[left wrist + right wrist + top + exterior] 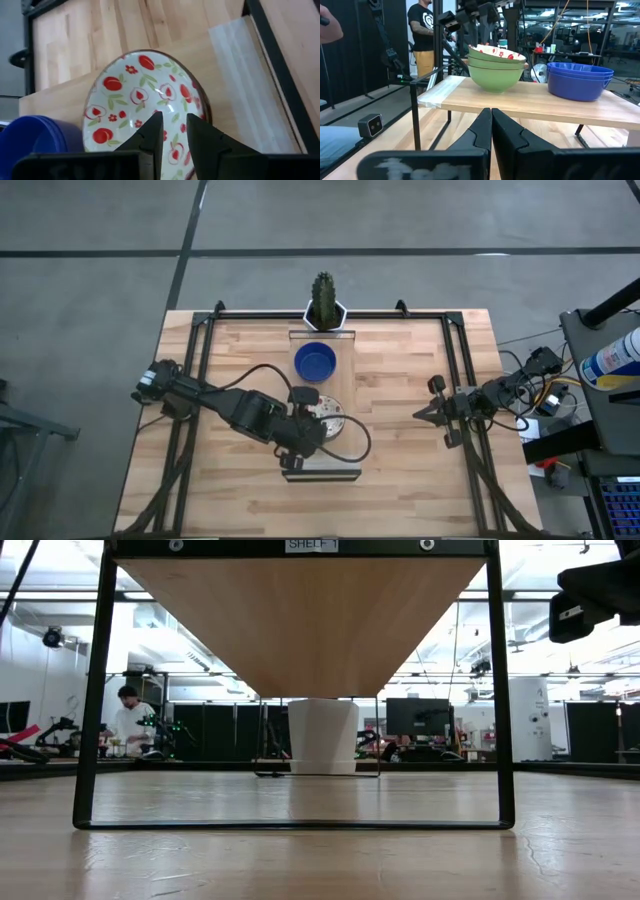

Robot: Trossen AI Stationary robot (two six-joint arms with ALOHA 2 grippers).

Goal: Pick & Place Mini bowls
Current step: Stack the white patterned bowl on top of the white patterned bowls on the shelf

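Observation:
On a raised wooden shelf (520,102) stand two stacks of mini bowls. One is solid blue (580,80), also seen from above (315,362). The other is green outside (495,77), topped by a bowl with a white inside and red fruit and green leaves (145,105). My left gripper (175,117) is over that top bowl (330,416), its fingers close together on the bowl's near side. My right gripper (420,414) waits shut at the table's right, level, pointing at the shelf (491,112). My left gripper comes slanting down from the table's left onto the patterned bowl's near rim (189,172). The two fingers (150,137) stand close together over the bowl's inside. The spot where they meet the rim is cut off by the picture's edge. The bowl lies slightly tilted on the green stack (497,52).
A white hexagonal pot with a cactus (325,305) stands at the far end of the shelf. A black frame (200,370) runs around the table. People and equipment show in the room beyond (422,30). Bare wood lies right of the shelf (400,380).

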